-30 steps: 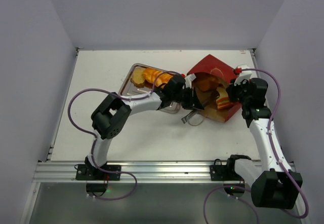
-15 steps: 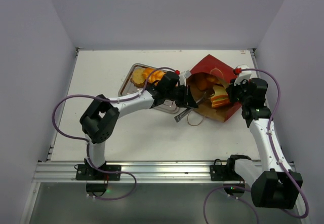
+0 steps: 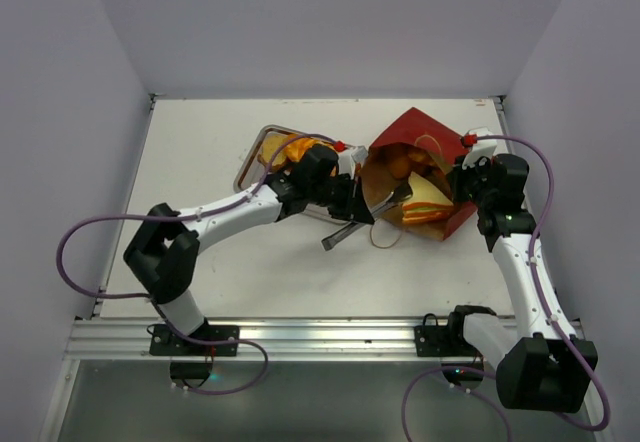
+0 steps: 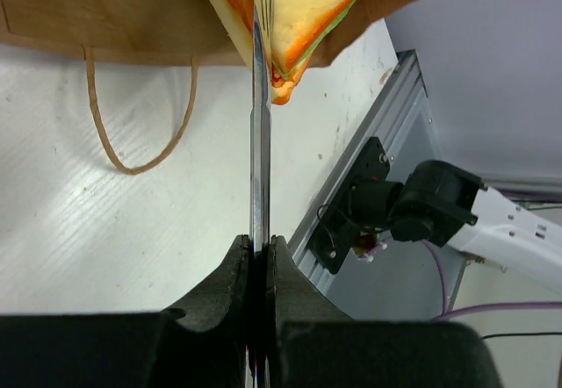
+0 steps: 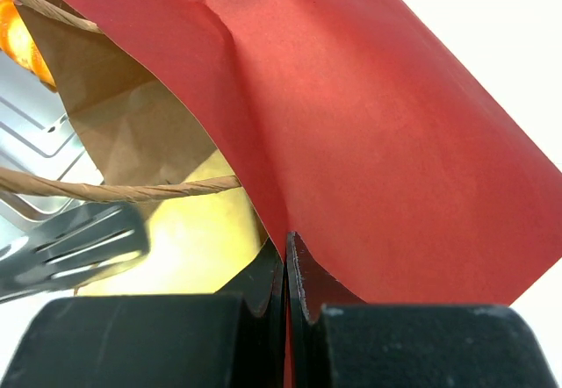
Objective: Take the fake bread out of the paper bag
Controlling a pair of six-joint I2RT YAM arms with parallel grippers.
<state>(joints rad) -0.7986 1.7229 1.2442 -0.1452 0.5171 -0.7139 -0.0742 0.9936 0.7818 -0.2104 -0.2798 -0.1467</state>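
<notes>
The red paper bag (image 3: 432,134) lies on its side, its brown mouth facing left. Orange fake bread (image 3: 400,165) and a thick layered sandwich wedge lie inside it. My left gripper (image 3: 350,212) is shut on a slotted metal spatula (image 3: 340,235). The spatula's blade reaches into the bag mouth against the wedge. In the left wrist view the spatula (image 4: 260,142) stands edge-on between my fingers and touches the wedge (image 4: 303,28). My right gripper (image 3: 462,184) is shut on the bag's red wall (image 5: 369,125), pinching its edge. More fake bread (image 3: 292,148) lies on the metal tray (image 3: 250,167).
The tray stands left of the bag, partly under my left arm. A string handle (image 3: 385,240) of the bag lies on the white table in front of the mouth. The spatula's blade (image 5: 75,247) and a handle string (image 5: 114,190) show in the right wrist view.
My left arm has drawn back to the left with the spatula. The sandwich wedge has slid toward the bag's mouth. The right gripper has kept its hold on the bag.
</notes>
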